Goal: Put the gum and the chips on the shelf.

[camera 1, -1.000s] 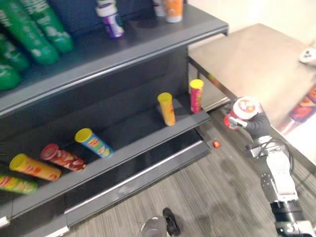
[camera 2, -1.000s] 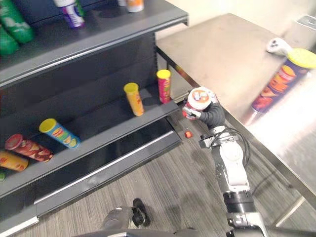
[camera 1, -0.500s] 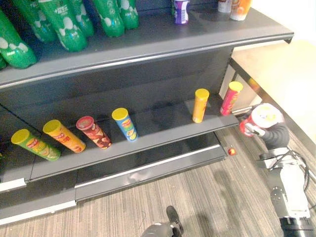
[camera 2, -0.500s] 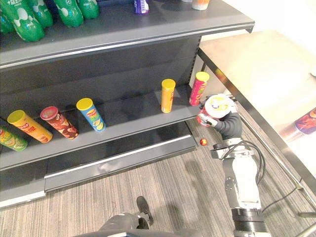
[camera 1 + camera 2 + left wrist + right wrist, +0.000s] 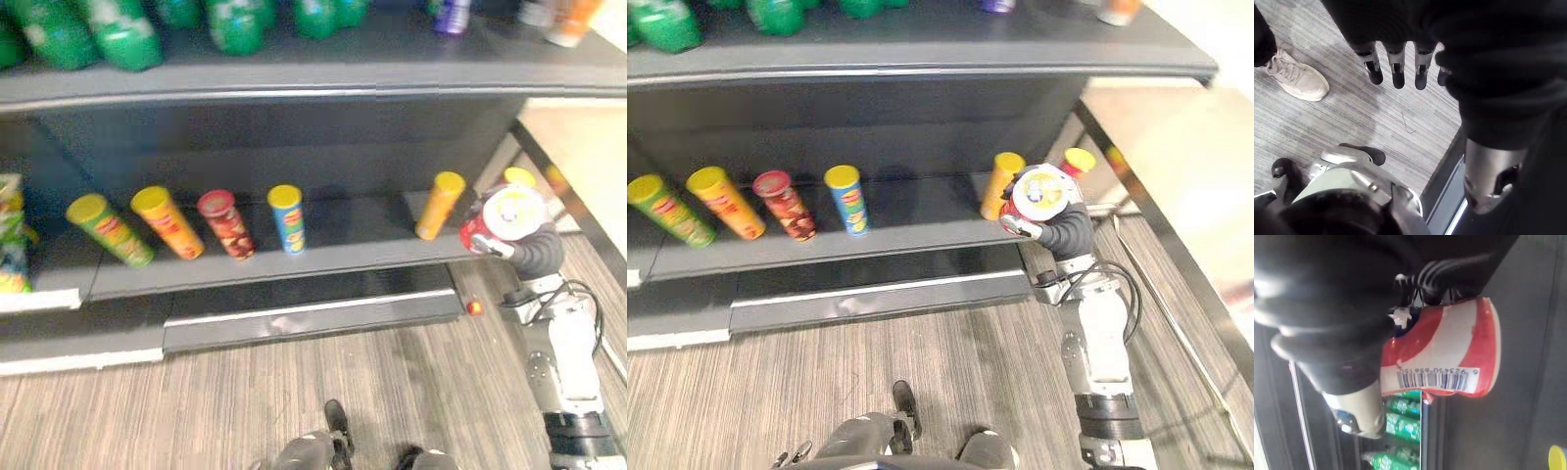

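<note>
While right hand (image 5: 1065,233) fingers clasp a red canister (image 5: 1043,192) before shelved tubes (image 5: 999,184), left hand (image 5: 1396,68) fingers hang straight.

Clenched right hand (image 5: 1060,231) aloft; left hand (image 5: 1397,68) slack

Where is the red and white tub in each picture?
Left eye view: right side, red-and-white tub in the right hand.
Right eye view: tub right of centre.
Right wrist view: tub in the middle.
Left wrist view: floor, a person's shoe.
Landmark: yellow chips can beside it in both eye views.
</note>
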### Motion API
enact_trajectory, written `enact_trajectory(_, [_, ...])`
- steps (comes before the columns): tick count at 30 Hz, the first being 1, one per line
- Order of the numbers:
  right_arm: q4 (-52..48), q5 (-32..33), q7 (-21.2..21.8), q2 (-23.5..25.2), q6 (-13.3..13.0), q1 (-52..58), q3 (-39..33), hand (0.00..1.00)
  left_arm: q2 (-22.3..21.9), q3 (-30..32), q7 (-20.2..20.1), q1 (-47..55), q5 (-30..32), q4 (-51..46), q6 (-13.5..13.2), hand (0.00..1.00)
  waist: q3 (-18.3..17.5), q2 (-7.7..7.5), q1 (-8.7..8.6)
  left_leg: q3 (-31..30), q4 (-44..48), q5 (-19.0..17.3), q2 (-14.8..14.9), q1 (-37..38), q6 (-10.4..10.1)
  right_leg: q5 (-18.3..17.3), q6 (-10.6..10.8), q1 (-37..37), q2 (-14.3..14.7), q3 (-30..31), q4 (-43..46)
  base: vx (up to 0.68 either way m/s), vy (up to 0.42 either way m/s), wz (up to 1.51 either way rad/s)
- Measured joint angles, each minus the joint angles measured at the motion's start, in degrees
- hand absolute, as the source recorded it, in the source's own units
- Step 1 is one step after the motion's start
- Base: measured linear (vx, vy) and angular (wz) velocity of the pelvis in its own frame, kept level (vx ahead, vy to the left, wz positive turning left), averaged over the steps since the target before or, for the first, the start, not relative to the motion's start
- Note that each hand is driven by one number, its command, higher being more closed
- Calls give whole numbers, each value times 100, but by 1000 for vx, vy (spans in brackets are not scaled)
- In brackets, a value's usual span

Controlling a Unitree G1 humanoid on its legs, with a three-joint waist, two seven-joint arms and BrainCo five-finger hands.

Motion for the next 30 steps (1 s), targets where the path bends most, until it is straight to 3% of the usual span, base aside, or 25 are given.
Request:
enact_trajectory(2, [6, -145, -175, -23, -57, 151, -59, 100, 85, -78, 5, -140, 10, 74, 154, 0, 25, 49, 14, -671, 27, -17, -115, 32, 25, -103, 271, -282, 363, 1091, 472, 82, -57, 158])
enact_trajectory(3, [9, -173, -177, -22, -77, 173, -58, 100, 108, -78, 9, -161, 1, 87, 184, 0, 28, 68, 8, -782, 19, -18, -117, 32, 22, -80, 330, -359, 425, 1286, 569, 87, -31, 164])
enact_trajectory(4, [7, -203, -188, -21, -110, 175, -59, 100, 161, -66, 7, -165, -4, 105, 219, 0, 29, 83, -5, -912, -17, -33, -121, 39, -2, 68, 580, -397, 494, 1450, 566, 122, -27, 164])
enact_trajectory(5, [52, -197, -214, 64, -171, 127, -67, 100, 252, -18, 1, -168, -3, 162, 229, 0, 40, -180, -11, -870, 332, -121, -186, -43, -84, 319, 906, -440, 212, 1438, 255, 148, -49, 145])
enact_trajectory(6, [60, -197, -229, 103, -172, 20, -64, 100, 299, 45, -1, -134, -3, 156, 219, 0, 29, -244, 27, -986, 845, -49, -161, -177, 238, 382, 1011, -440, 65, 1389, 173, 150, -108, 87])
enact_trajectory(7, [166, -173, -234, 200, -186, -215, -32, 100, 311, 143, 32, -170, -4, 268, 250, 0, 78, -379, 178, -1079, 1061, -361, -262, -252, 149, 477, 1193, -402, -93, 1420, -41, 108, -123, 43])
enact_trajectory(8, [288, -164, -227, 213, -176, -333, 13, 100, 290, 154, 41, -138, -6, 263, 251, 0, 55, -359, 196, -1192, 1092, -381, -223, -237, 105, 536, 1238, -245, -37, 1337, -215, 97, -152, 33])
enact_trajectory(10, [314, -144, -238, 211, -161, -545, 82, 100, 148, 162, 59, -67, -17, 248, 221, 0, 50, -311, 312, -1222, 979, -364, -116, -202, 28, 711, 1123, 6, 155, 1269, -790, 70, -134, -2])
enact_trajectory(14, [308, -92, -252, 205, 34, -538, 174, 100, -56, 177, 169, -86, -7, 201, 184, 0, 8, -226, 257, -1209, 710, -249, 19, -131, -149, 1019, 1071, 169, 313, 1241, -1292, 42, -105, -11])
enact_trajectory(22, [263, -32, -168, 177, 119, -303, 145, 100, -123, 170, 157, -85, 59, 48, 37, 0, -105, -107, 38, -1185, -290, 228, 107, 512, -356, 998, 1038, 296, 432, 1254, -1325, 62, -91, -6])
enact_trajectory(30, [260, 17, -174, 177, 296, -198, 93, 100, -106, 160, 91, -83, 409, 48, -58, 0, -216, -34, -33, -1008, -780, 394, 101, 852, -394, 991, 1044, 341, 441, 1417, -1317, -18, -3, -13])
